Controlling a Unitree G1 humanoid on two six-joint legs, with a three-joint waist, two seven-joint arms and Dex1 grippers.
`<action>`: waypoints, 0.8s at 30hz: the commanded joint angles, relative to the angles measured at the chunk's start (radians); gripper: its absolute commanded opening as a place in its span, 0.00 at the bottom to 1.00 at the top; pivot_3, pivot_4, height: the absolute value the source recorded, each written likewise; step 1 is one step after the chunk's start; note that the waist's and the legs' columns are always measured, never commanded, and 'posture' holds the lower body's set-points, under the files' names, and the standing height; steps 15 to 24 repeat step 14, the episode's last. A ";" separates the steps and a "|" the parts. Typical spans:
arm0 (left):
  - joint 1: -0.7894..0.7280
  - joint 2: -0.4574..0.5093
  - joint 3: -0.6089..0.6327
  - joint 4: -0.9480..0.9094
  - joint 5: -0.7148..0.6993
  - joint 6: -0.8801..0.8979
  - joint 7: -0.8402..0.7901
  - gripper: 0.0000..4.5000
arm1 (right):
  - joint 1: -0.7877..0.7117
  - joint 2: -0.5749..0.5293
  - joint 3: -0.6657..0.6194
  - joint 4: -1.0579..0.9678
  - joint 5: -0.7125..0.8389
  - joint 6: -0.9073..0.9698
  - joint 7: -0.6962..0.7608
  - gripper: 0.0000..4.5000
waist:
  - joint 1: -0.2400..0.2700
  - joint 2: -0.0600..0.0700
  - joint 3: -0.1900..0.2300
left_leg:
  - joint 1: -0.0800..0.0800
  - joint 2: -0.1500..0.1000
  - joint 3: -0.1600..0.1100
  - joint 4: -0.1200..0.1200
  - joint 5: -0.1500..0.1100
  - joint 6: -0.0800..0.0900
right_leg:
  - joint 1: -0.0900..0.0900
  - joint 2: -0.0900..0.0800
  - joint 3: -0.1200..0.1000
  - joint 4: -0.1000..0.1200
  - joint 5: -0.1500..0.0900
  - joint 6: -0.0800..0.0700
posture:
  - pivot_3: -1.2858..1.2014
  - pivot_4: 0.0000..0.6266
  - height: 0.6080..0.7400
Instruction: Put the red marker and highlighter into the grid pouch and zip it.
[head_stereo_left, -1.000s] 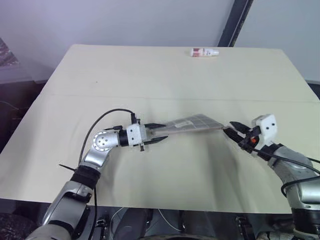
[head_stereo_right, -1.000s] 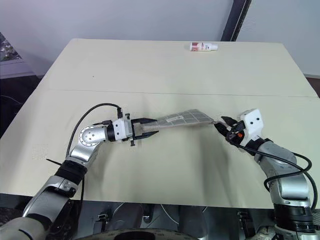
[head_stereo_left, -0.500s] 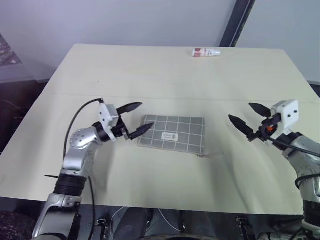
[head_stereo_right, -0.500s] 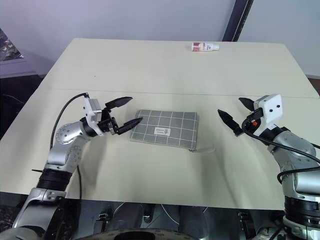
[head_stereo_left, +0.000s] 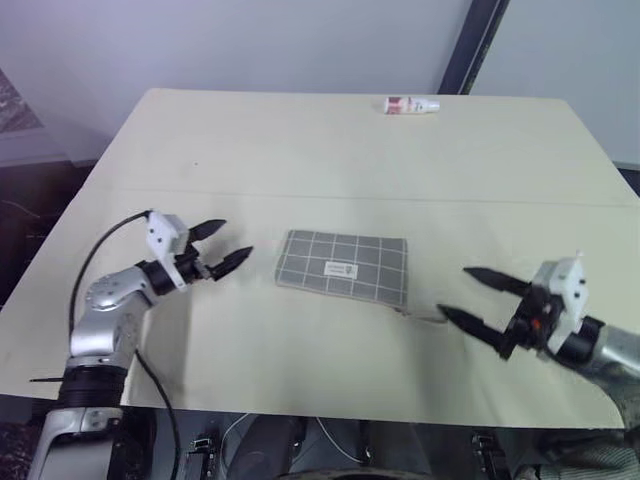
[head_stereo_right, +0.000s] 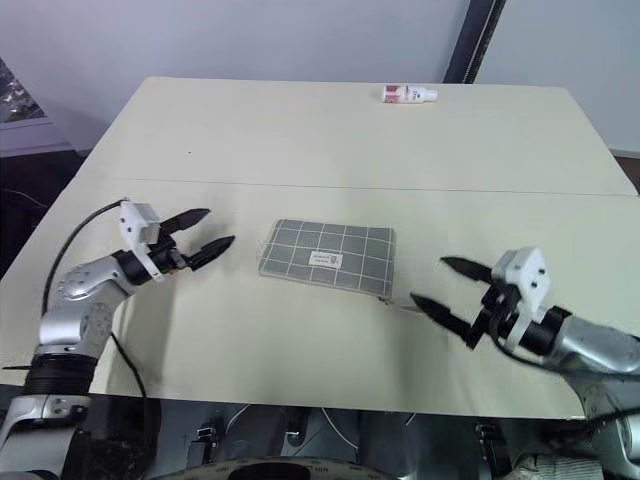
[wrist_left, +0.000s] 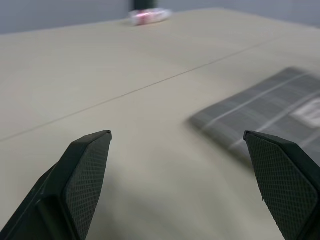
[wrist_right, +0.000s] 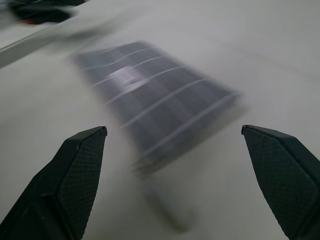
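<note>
Table (head_stereo_left: 330, 140) of pale cream fills most of the head view, with a thin seam running across it above centre. The grid pouch (head_stereo_left: 343, 267) lies flat near the middle of the frame, its white label patch facing up and its pull cord (head_stereo_left: 425, 316) trailing off the lower right corner. Neither marker nor highlighter can be made out anywhere on the surface.

At centre left, the left gripper (head_stereo_left: 221, 246) hovers with its two black fingers spread wide and empty, pointing toward the pouch's left edge but apart from it. At lower right, the right gripper (head_stereo_left: 478, 298) also has its fingers splayed and holds nothing; its tips sit near the cord's end, not touching the pouch.

A small white bottle (head_stereo_left: 411, 104) with a red label lies on its side at the upper centre-right edge, well apart from everything else. Bare tabletop separates both grippers from the pouch.
</note>
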 joint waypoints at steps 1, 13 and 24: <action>-0.055 -0.002 0.049 0.079 0.025 -0.069 0.022 0.99 | 0.013 -0.006 0.041 -0.055 -0.004 -0.012 0.011 1.00 | 0.001 -0.001 0.000 | 0.000 0.000 0.000 0.000 0.000 0.000 | 0.000 0.000 0.000 0.000 0.000 0.000 | 0.52 0.24 1.00; -0.158 -0.034 0.072 0.301 0.112 -0.207 0.108 0.99 | 0.088 -0.030 0.174 -0.059 -0.125 -0.076 0.052 1.00 | 0.002 -0.002 0.001 | -0.001 0.000 0.000 0.000 0.000 0.000 | 0.000 -0.001 -0.001 -0.001 0.002 0.003 | 0.52 0.24 1.00; -0.164 -0.038 0.074 0.308 0.113 -0.222 0.106 0.99 | 0.096 -0.037 0.184 -0.057 -0.140 -0.085 0.059 1.00 | 0.002 -0.002 0.001 | -0.001 0.000 0.000 0.000 0.000 0.000 | 0.000 -0.001 -0.001 -0.001 0.002 0.003 | 0.52 0.24 1.00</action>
